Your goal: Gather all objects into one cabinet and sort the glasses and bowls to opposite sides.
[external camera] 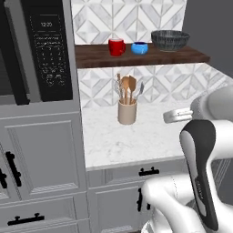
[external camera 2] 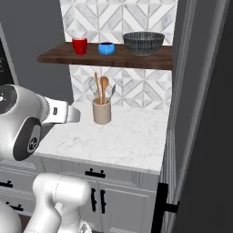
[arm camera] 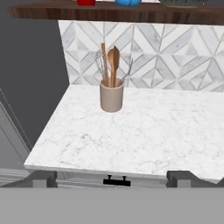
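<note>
On the dark wooden shelf (external camera: 91, 58) we saw three things set in a row: a red mug (external camera: 116, 47) toward the microwave (external camera: 48, 45) end, a small blue bowl (external camera: 139, 48) just beside it, and a wide dark bowl (external camera: 169, 40) toward the far end. In the right base view the same row read red mug (external camera 2: 79, 45), blue bowl (external camera 2: 106, 48), dark bowl (external camera 2: 143, 43). We could find no orange mug and no small black bowl in these pictures, so we judged the gathering unfinished. Below, on the marble counter (external camera: 136, 141), stood only the beige holder (external camera: 127, 112) with its wooden spoons.

The gripper (arm camera: 111, 179) hung back from the counter edge, higher than the counter top, with its two tips far apart and nothing between them, so we took it as released and empty.

We judged the main risk to be the mug and the blue bowl sitting so close: reaching for either with wide jaws could nudge the other along or off the plank. The shelf was at about the hand's height, and a steep reach could clip its front edge
</note>
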